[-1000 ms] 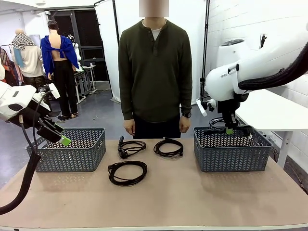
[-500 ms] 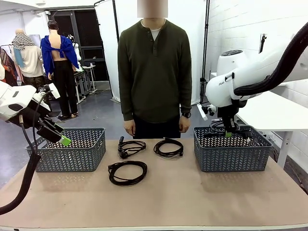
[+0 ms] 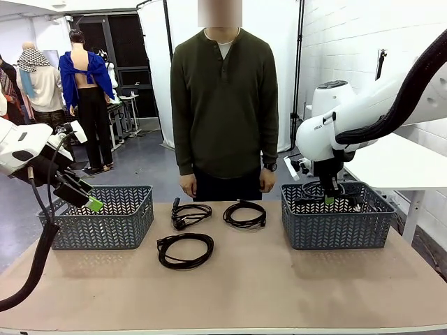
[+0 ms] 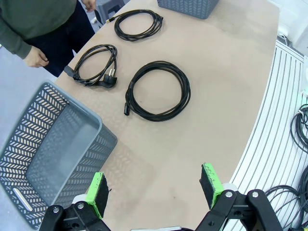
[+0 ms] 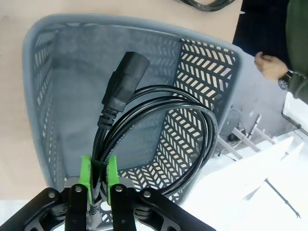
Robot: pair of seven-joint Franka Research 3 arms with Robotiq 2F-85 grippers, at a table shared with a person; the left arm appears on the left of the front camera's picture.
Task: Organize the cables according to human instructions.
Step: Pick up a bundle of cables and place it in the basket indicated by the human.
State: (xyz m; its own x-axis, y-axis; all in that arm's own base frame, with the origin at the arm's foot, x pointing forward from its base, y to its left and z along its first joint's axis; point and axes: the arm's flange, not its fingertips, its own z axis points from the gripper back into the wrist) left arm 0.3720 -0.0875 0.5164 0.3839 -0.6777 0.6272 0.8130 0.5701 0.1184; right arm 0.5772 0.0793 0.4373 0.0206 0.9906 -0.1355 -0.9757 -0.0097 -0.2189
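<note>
Right gripper [image 5: 98, 168] is clamped tight on a coiled power cord [image 5: 124, 82], which hangs inside the right grey basket [image 5: 43, 29]; we can't tell if it touches the floor. Left gripper [image 4: 154, 185] is wide open, holding nothing, above the left grey basket [image 4: 53, 144], whose inside is bare. On the table between the baskets lie the near coil [image 4: 159, 66], the plug-end coil [image 4: 109, 81] and the far coil [image 4: 137, 37].

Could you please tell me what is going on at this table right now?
The right claw is shut on a coiled cable and holds it over the right-hand basket, not yet released. Three other cables lie coiled on the table between the baskets. The left claw hangs open, holding nothing, by the left-hand basket. A person stands at the far side, arms down.
</note>
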